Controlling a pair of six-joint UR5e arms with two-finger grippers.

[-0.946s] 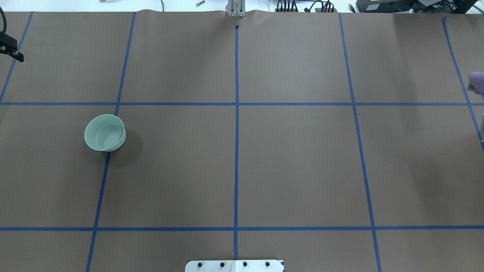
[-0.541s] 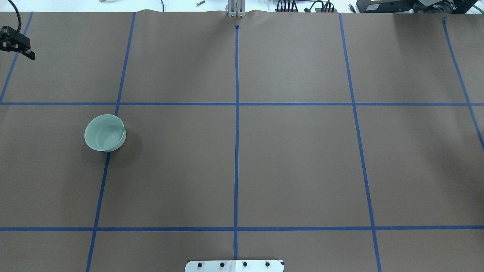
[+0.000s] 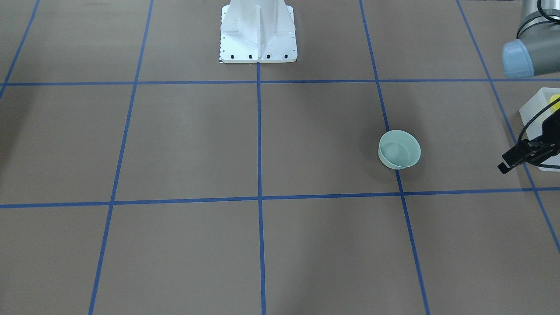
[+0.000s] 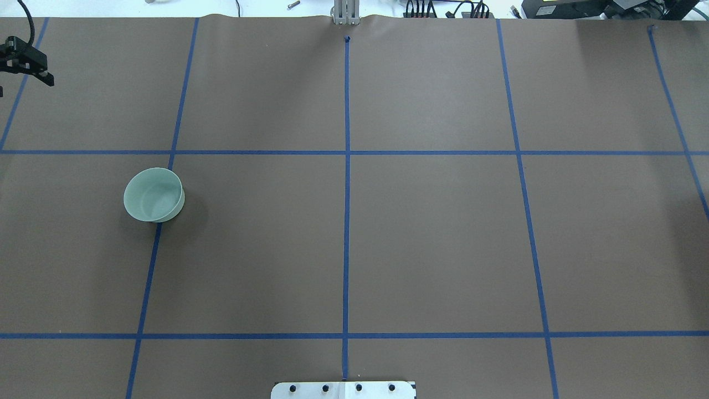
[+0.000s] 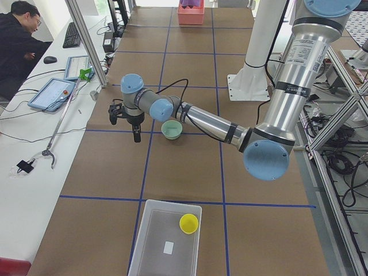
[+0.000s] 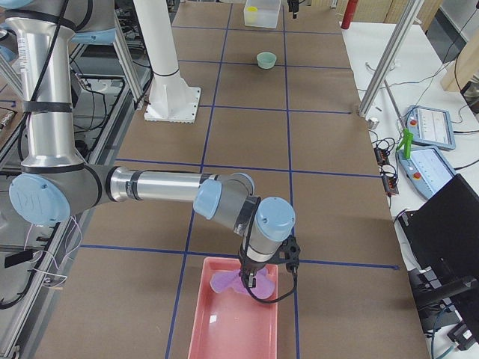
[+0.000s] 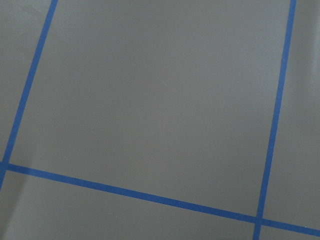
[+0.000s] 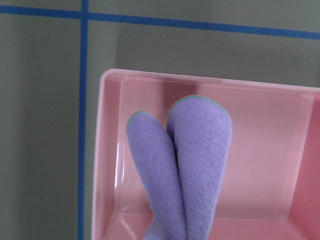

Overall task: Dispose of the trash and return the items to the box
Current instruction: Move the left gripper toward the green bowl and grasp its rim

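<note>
The bowl stands upright on the worktop, left of centre in the overhead view, on a tape line. The cup sits in the box, bottom of the left side view. The left pincer hangs beside the box, apart from the bowl. The right pincer hangs over a pink tray holding a purple cloth. The left pincer is wide open, and the right pincer is clenched on the cloth.

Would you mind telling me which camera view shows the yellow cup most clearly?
The exterior left view: the yellow cup sits whole and unobstructed inside the box. The front-facing view catches only a yellow sliver at its right edge, the exterior right view a tiny far-off speck, and the overhead and wrist views miss it.
</note>
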